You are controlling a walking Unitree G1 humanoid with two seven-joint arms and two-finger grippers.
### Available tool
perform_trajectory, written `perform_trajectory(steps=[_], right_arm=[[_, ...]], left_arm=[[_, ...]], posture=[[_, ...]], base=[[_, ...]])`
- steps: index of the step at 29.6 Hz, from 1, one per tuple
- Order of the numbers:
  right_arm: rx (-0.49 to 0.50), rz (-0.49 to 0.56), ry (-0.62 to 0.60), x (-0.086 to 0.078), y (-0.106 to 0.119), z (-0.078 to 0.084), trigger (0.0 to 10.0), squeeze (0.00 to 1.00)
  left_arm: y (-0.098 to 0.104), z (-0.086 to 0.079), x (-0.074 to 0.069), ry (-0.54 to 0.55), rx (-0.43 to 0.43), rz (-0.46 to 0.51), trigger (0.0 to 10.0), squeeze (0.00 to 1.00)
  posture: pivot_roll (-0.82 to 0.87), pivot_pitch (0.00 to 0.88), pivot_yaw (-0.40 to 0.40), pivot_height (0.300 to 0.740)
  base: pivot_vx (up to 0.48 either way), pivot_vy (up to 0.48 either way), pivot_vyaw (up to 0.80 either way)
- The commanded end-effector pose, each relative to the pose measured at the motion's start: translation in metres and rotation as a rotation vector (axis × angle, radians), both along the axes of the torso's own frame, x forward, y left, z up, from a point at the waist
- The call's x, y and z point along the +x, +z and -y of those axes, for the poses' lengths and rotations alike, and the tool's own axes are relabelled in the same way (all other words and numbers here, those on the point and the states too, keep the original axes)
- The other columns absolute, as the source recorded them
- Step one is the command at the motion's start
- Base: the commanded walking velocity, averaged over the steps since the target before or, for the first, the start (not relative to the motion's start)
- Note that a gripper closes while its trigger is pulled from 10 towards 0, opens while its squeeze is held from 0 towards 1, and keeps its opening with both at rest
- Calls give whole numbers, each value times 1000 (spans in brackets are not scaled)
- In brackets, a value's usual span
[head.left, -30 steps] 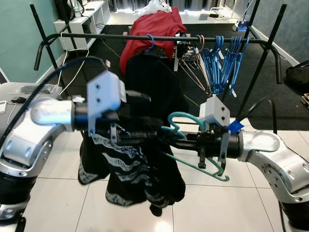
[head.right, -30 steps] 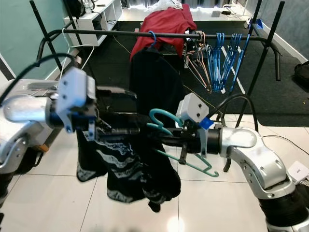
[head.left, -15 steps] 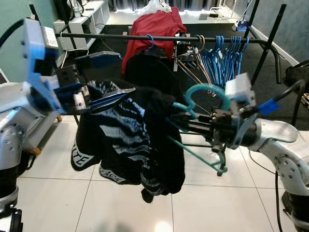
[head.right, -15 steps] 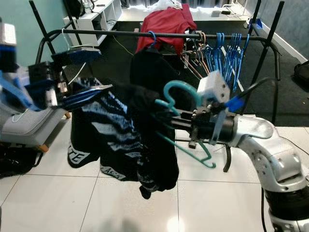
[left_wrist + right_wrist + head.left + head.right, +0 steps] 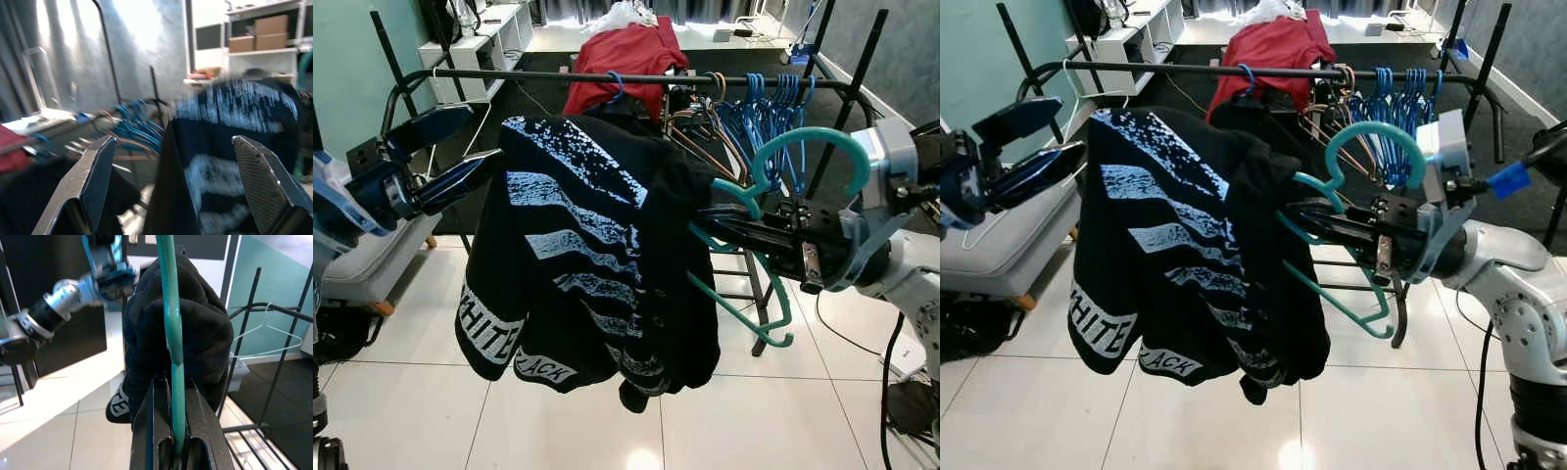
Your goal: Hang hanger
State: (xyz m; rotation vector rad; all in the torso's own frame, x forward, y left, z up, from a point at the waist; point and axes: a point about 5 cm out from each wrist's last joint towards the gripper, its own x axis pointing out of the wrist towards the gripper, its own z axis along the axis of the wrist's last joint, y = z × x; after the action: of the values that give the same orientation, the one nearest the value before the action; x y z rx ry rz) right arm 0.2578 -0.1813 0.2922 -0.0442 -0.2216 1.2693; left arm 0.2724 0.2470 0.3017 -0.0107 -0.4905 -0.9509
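Observation:
A teal hanger [image 5: 803,147] carries a black shirt [image 5: 587,255] with a white striped print, held up in front of the black clothes rail [image 5: 509,75]. My right gripper [image 5: 744,230] is shut on the hanger just below its hook, on the shirt's right side; the right wrist view shows the teal hanger [image 5: 171,333] clamped between the fingers. My left gripper [image 5: 481,132] is open at the shirt's upper left edge, level with the rail. In the left wrist view the fingers [image 5: 93,176] stand wide apart with the black shirt [image 5: 230,147] beyond them.
On the rail hang a dark garment on a blue hanger [image 5: 618,86], and several blue hangers [image 5: 773,103]; a red garment lies behind the rail. White shelves [image 5: 480,39] stand at the back left and a grey seat [image 5: 362,279] at the left. The floor is white tile.
Both arms have risen, lifting the hanger and shirt up toward the rail. The shirt now hangs spread out, and my left gripper sits farther left with its fingers wide apart.

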Motion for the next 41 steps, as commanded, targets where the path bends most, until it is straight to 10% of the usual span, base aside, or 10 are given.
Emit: perform_trajectory(steps=[1, 18, 19, 23, 24, 26, 27, 41], right_arm=[[22, 56, 30, -7, 12, -2, 0, 0], [51, 49, 61, -10, 17, -4, 0, 0], [56, 48, 65, -10, 17, -5, 0, 0], [64, 43, 72, -11, 17, -7, 0, 0], [65, 42, 73, -11, 17, -7, 0, 0], [66, 42, 74, -11, 18, -7, 0, 0], [67, 42, 74, -11, 18, -7, 0, 0], [48, 11, 46, -9, 10, -5, 0, 0]], left_arm=[[-2, 2, -2, -32, 8, -15, 10000, 0], [-30, 36, -6, -210, 84, -116, 10000, 0], [-34, 41, -2, -200, 82, -130, 6235, 0], [-41, 50, 5, -165, 86, -158, 4902, 0], [-42, 51, 6, -154, 87, -162, 1922, 0], [-42, 51, 7, -147, 88, -164, 1922, 0], [-43, 51, 8, -142, 89, -167, 0, 0], [-35, 38, 15, -36, 56, -139, 0, 0]], posture=[[-88, 43, 23, 740], [-88, 41, 25, 740], [-87, 40, 26, 740], [-87, 40, 27, 740], [-87, 40, 27, 740], [-87, 40, 27, 740], [-86, 41, 28, 740], [-81, 42, 26, 740]], base=[[0, 0, 0], [0, 0, 0], [0, 0, 0], [0, 0, 0], [0, 0, 0], [0, 0, 0], [0, 0, 0], [0, 0, 0]])
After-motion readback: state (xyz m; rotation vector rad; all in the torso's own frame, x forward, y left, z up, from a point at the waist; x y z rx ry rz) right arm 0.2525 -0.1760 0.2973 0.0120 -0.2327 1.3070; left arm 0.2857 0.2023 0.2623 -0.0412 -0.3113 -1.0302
